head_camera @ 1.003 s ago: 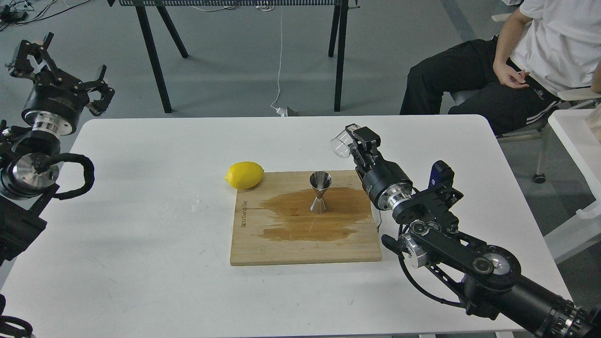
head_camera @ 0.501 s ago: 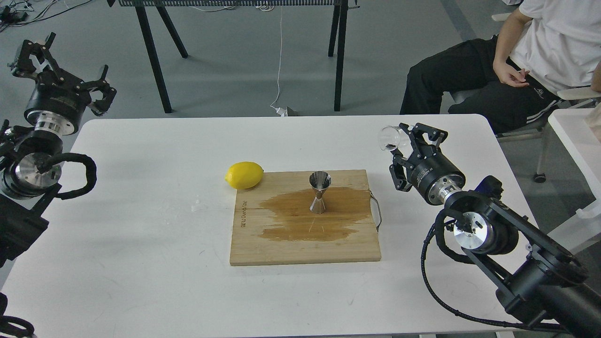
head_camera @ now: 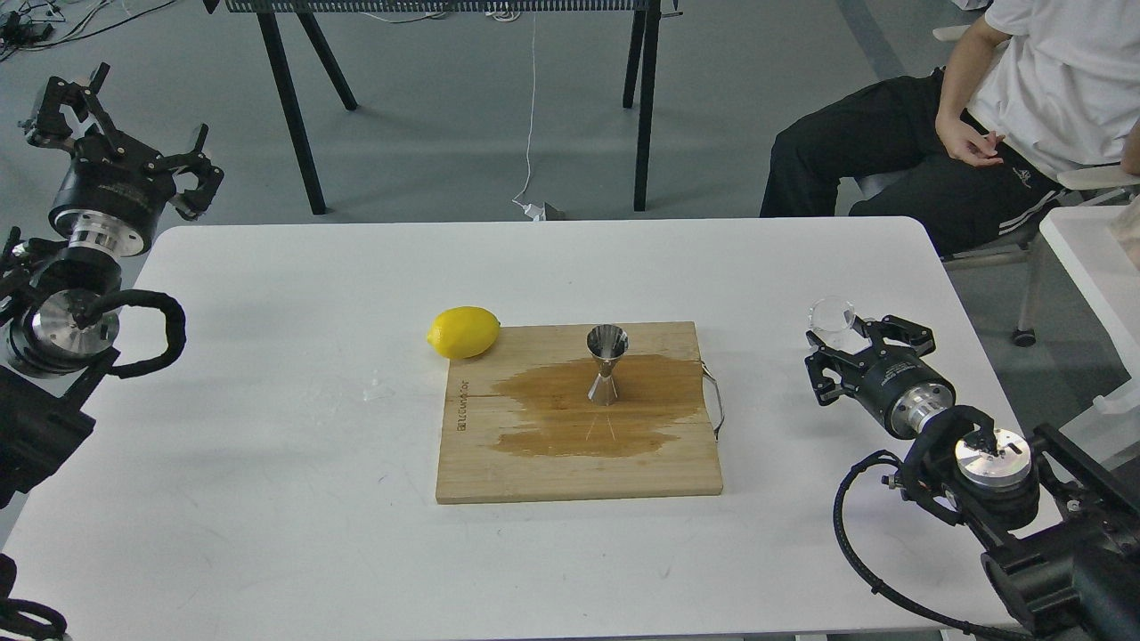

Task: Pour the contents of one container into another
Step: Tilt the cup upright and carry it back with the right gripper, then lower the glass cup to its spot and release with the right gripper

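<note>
Head view gives us the whole white table (head_camera: 267, 499), and at the right side our right gripper (head_camera: 857, 343) has the small clear glass cup (head_camera: 833, 316) pinched between its fingers, low over the tabletop and well clear of the board. The cup sits at the far tip of the fingers, rim seen as a pale ring; whether it touches the table we cannot tell, nor whether anything is in it. Centre stage, the wooden cutting board (head_camera: 499, 472) lies flat with a wide dark wet patch (head_camera: 570, 418) spread across its middle. Right in that patch stands the steel jigger (head_camera: 606, 365), upright on its lower cone, open upper cone facing up. A thin metal handle (head_camera: 715, 401) loops off the board's right edge. Over at the board's far left corner we've got a yellow lemon (head_camera: 463, 331), resting on the table and just touching the board's corner. A small clear smear or droplet (head_camera: 378, 389) shows on the table left of the board. Our left gripper (head_camera: 134, 116) is up high at the far left, off beyond the table's corner, fingers spread apart with nothing between them. Beyond the table, a seated person (head_camera: 1024, 98) in a white shirt and dark trousers is at the upper right, and black table legs (head_camera: 289, 107) stand on the grey floor behind.
</note>
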Robot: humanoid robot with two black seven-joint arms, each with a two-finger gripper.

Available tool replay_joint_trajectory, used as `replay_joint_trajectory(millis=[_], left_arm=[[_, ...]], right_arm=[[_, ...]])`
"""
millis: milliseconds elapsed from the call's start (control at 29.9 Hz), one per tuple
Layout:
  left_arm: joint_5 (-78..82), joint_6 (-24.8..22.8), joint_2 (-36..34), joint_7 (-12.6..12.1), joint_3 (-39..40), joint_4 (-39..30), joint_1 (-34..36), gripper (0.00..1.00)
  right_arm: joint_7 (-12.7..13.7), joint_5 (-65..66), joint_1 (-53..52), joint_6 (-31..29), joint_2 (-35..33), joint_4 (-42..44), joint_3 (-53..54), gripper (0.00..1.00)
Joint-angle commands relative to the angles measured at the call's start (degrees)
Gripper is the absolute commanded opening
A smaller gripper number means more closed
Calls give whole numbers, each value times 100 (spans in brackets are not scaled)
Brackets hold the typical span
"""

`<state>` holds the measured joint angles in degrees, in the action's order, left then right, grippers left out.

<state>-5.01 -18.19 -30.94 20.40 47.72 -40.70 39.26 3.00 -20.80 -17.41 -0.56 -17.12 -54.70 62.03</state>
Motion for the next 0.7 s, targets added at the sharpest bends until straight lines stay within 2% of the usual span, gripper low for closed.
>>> replay_joint_trajectory(millis=[0,234,668], left_arm=[[0,-1,0,-1,1,0,-15,100],[0,8,35,-1,1,0,-15,100],[9,8,123,-1,-8,9,-6,100]], right_arm=[[245,-276,-17,-225,225,512,169,39],[307,-284,-17,-410,595,900,222,39],[307,-284,-70,-595,815,1287,310,41]])
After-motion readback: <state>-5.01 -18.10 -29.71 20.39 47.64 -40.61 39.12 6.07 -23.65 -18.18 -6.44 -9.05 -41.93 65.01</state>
